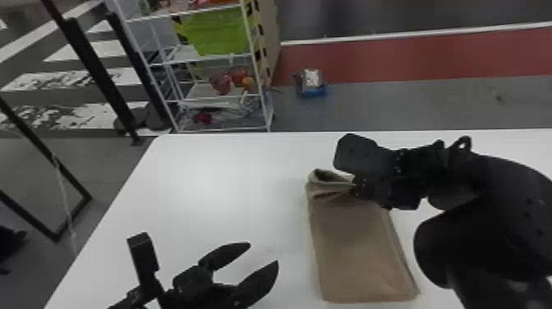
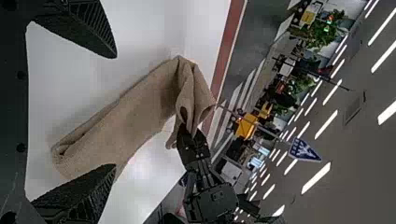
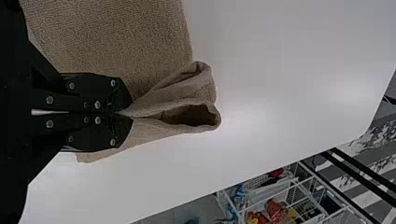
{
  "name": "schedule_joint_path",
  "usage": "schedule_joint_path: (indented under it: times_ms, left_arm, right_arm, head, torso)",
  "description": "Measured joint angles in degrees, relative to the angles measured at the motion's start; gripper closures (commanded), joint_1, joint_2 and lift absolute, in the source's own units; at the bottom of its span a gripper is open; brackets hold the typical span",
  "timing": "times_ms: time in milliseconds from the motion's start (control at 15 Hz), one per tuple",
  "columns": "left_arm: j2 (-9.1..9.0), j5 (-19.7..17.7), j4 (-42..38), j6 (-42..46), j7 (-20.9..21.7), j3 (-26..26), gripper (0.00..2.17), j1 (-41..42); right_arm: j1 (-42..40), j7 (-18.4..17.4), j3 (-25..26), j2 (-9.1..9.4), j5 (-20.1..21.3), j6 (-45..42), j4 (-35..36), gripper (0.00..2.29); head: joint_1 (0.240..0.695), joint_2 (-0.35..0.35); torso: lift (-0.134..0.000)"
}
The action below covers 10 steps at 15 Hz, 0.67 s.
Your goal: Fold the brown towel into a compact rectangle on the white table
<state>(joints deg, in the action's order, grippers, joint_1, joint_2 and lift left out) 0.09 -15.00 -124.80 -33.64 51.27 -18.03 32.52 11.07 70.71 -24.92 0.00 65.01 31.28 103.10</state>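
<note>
Here, the right gripper (image 1: pixel 357 190) pinches the brown towel (image 1: pixel 361 254).

2 tools (image 1: pixel 263 253), 1 towel (image 1: pixel 365 254) and 1 table (image 1: pixel 213 185).

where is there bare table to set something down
The widest bare patch of the table lies left of the towel, beyond the left gripper, out to the far edge. It is crowded at the towel's far end, where the right gripper pinches it.

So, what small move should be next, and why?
Probably, the right tool should carry the far end of the towel toward the near end: it is shut on that bunched, raised end, while the rest lies as a long strip.
</note>
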Motion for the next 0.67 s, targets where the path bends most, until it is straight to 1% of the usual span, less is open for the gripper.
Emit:
schedule_joint_path:
  times_ms: [200, 333, 533, 667]
  left_arm:
    - [0.0, 2.39, 1.44, -2.32, 3.28, 0.32, 0.06, -1.77]
    - [0.0, 3.26, 2.59, -3.98, 3.7, 1.23, 0.06, -3.14]
    - [0.0, 3.91, 2.6, -5.04, 1.47, 4.06, 0.06, -4.06]
    - [0.0, 3.5, 1.7, -7.55, -1.46, 6.14, 0.06, -4.54]
  right_arm:
    - [-0.11, 0.44, 0.01, 0.0, -1.22, 0.43, 2.5, 1.6]
    - [-0.27, 0.69, 0.26, 0.0, -1.74, 0.67, 4.07, 1.6]
    - [-0.88, 0.92, 0.39, 0.0, -2.01, 0.9, 5.97, 1.6]
    - [-1.6, 1.46, 0.38, 0.0, -2.19, 1.14, 7.71, 1.6]
  head:
    - [0.695, 0.223]
    - [0.695, 0.213]
    - [0.695, 0.194]
    - [0.695, 0.182]
  torso:
    - [-0.123]
    - [-0.123]
    - [-0.123]
    - [-0.123]
